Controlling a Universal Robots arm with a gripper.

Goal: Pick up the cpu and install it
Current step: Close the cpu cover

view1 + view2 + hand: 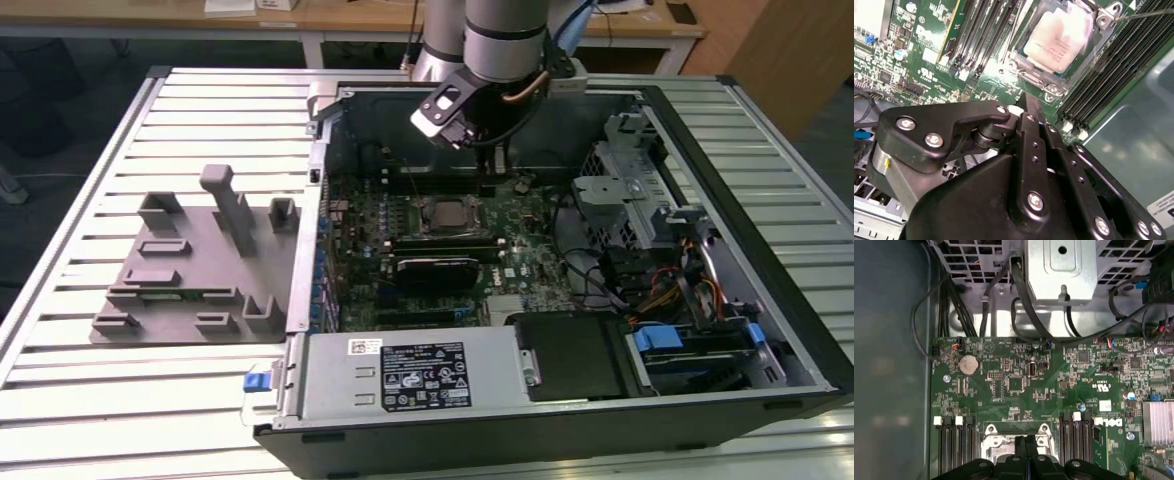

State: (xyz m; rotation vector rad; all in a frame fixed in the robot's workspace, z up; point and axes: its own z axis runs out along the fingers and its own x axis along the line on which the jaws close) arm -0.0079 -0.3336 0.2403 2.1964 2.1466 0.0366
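Note:
The cpu, a thin square chip with a pale silver top, lies flat in the motherboard socket. In the exterior view the cpu sits mid-board inside the open computer case. My gripper hangs a short way above the board, beside the socket, its two black fingers pressed together with nothing between them. The first wrist view has the same fingertips meeting just over the socket's metal frame. The gripper points down from the arm toward the far part of the board.
Black memory slots flank the socket. A drive cage with cables fills the case on the exterior view's right, and a power supply sits at its front. A grey holder block stands on the slatted table.

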